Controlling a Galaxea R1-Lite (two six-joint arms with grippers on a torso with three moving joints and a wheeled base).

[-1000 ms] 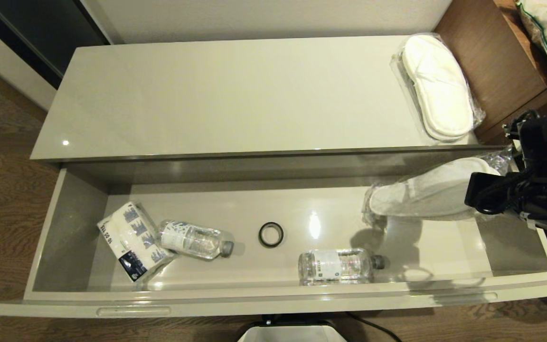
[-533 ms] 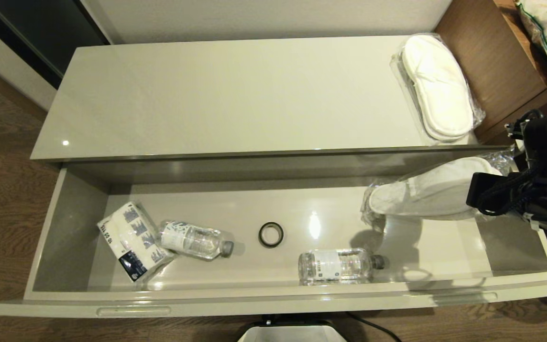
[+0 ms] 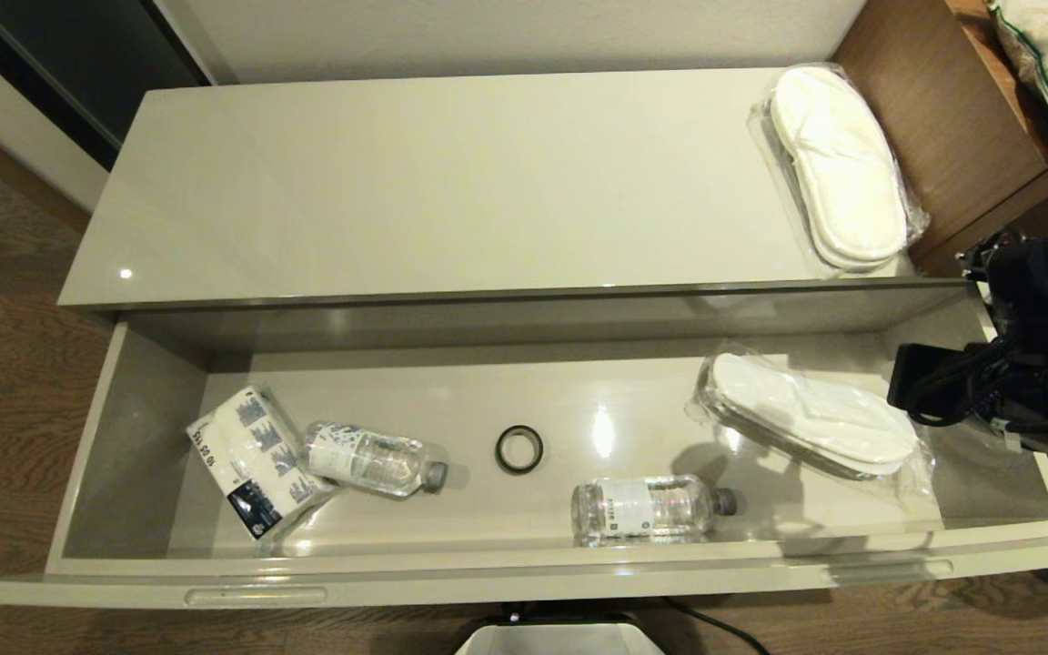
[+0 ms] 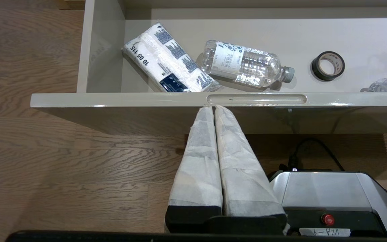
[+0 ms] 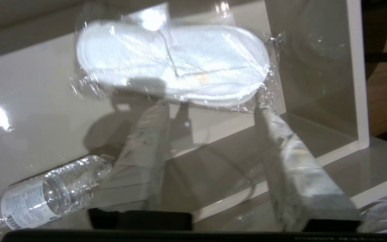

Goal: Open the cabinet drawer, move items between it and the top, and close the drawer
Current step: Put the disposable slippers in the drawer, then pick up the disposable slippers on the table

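One bagged slipper (image 5: 173, 64) lies in the open drawer (image 3: 506, 573) just beyond the right gripper (image 5: 210, 104), jaws released; left gripper (image 4: 213, 109) clenched.

Wood-grain plank floor (image 3: 5, 382) surrounds the low cabinet, a pale wall (image 3: 506, 36) behind, brown desk (image 3: 942, 118) at right.

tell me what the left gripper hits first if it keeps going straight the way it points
Probably the drawer front panel: the left gripper, jaws shut, points at its rim beside the recessed slot. Depth is unclear; it may already be touching.
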